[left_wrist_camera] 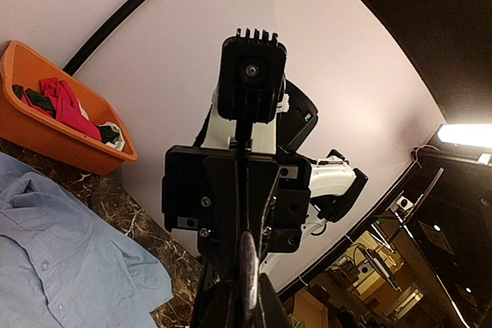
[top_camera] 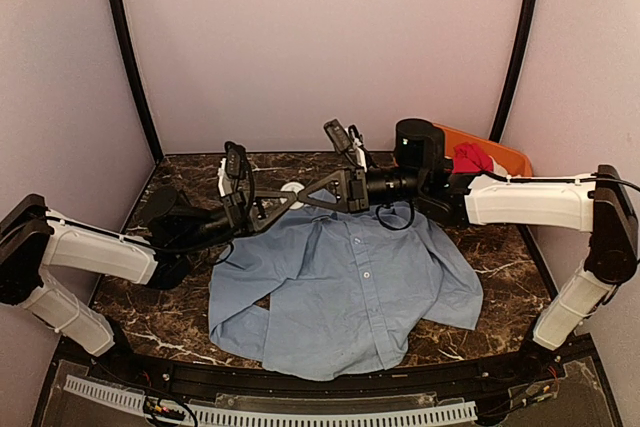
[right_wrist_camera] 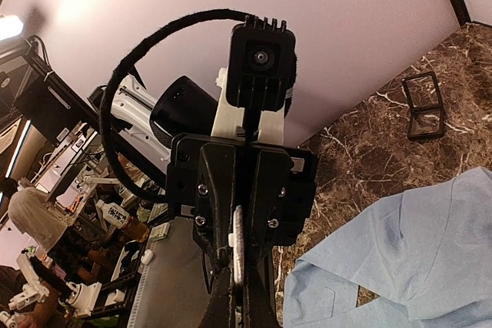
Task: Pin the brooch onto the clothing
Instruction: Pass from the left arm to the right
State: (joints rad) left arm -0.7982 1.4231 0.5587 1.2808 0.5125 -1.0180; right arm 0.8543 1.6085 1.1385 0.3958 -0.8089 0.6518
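Marble top [top_camera: 500, 257]: brooch [right_wrist_camera: 238, 255] betw. both hands [top_camera: 272, 209]

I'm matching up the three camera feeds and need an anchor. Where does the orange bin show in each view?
Top external: the orange bin is right of centre, beyond the shirt, with red cloth in it.
Left wrist: at the upper left edge, with the red cloth inside.
Right wrist: not in this picture.
Shared landmark: the light blue shirt, which is in all three views.
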